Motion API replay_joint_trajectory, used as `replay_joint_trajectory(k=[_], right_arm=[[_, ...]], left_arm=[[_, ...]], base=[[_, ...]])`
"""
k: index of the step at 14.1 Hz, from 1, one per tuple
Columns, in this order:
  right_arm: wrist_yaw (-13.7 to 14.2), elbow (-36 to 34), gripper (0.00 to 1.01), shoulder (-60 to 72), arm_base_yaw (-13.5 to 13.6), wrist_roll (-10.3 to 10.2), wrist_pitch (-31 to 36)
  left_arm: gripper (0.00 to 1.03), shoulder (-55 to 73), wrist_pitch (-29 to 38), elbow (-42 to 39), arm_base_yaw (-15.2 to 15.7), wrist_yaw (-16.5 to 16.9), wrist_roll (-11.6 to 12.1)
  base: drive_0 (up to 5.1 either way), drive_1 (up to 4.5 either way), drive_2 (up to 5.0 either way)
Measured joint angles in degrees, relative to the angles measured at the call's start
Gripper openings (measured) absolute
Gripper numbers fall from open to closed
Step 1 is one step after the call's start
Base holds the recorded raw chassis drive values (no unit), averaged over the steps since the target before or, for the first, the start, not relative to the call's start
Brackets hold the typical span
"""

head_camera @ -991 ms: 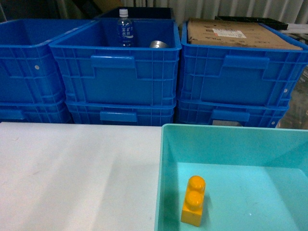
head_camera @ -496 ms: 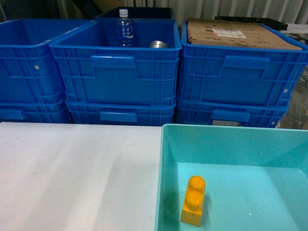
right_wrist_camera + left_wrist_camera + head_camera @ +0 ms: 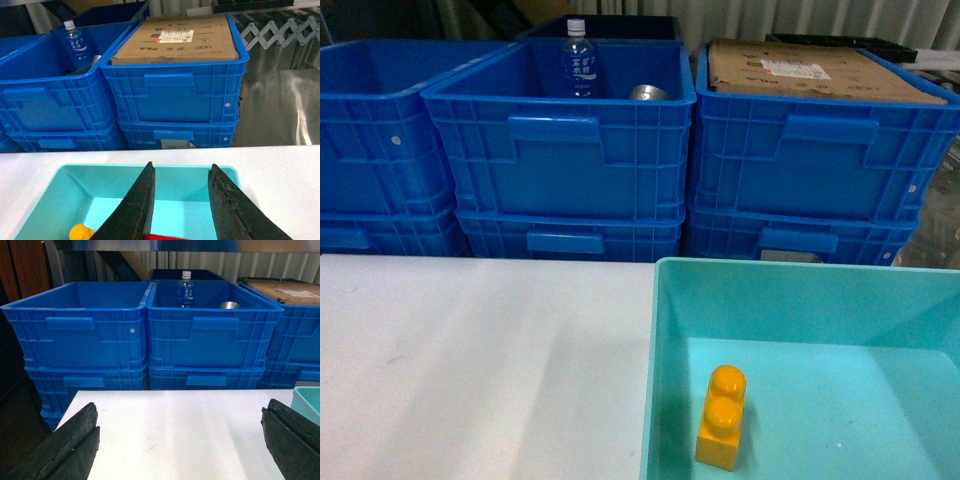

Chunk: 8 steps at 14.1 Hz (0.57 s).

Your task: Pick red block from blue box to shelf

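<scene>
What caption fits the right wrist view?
Right pincer poised over the blue box, red block in its grip.

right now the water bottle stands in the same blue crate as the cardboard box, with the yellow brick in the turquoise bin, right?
Not quite. The water bottle stands in the middle blue crate; the cardboard box lies on the crate to its right, as the head view shows. The yellow brick is indeed in the turquoise bin.

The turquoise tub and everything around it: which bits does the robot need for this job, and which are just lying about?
Needed for the job:
- blue box
- red block, just visible low between the right gripper fingers
- left gripper, open over the table

Just lying about:
- yellow brick
- dark blue crates
- water bottle
- cardboard box
</scene>
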<state>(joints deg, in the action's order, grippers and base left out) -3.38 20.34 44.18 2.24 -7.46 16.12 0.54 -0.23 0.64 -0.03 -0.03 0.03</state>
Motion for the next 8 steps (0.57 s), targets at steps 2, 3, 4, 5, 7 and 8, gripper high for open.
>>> replay_joint_trajectory(k=[2,3,4,5,7,8], right_arm=[[0.11,-0.11,0.26,0.35,0.0,0.0,0.42],[0.11,-0.11,0.26,0.35,0.0,0.0,0.39],[0.11,-0.11,0.26,0.35,0.0,0.0,0.42],[0.11,-0.11,0.26,0.35,0.0,0.0,0.42],[0.11,-0.11,0.26,0.35,0.0,0.0,0.39],[0.11,-0.11,0.26,0.35,0.0,0.0,0.42]], left_arm=[[0.98,0.0,0.02,0.0,0.0,0.0,-0.02],[0.98,0.0,0.02,0.0,0.0,0.02,-0.02],[0.98,0.0,0.02,0.0,0.0,0.0,0.0],[0.98,0.0,0.02,0.0,0.0,0.0,-0.02],[0.98,0.0,0.02,0.0,0.0,0.0,-0.02],[0.98,0.0,0.02,0.0,0.0,0.0,0.0]], base=[[0.0,0.0,0.0],[0.0,0.0,0.0],[0.0,0.0,0.0],[0.0,0.0,0.0],[0.0,0.0,0.0],[0.0,0.0,0.0]])
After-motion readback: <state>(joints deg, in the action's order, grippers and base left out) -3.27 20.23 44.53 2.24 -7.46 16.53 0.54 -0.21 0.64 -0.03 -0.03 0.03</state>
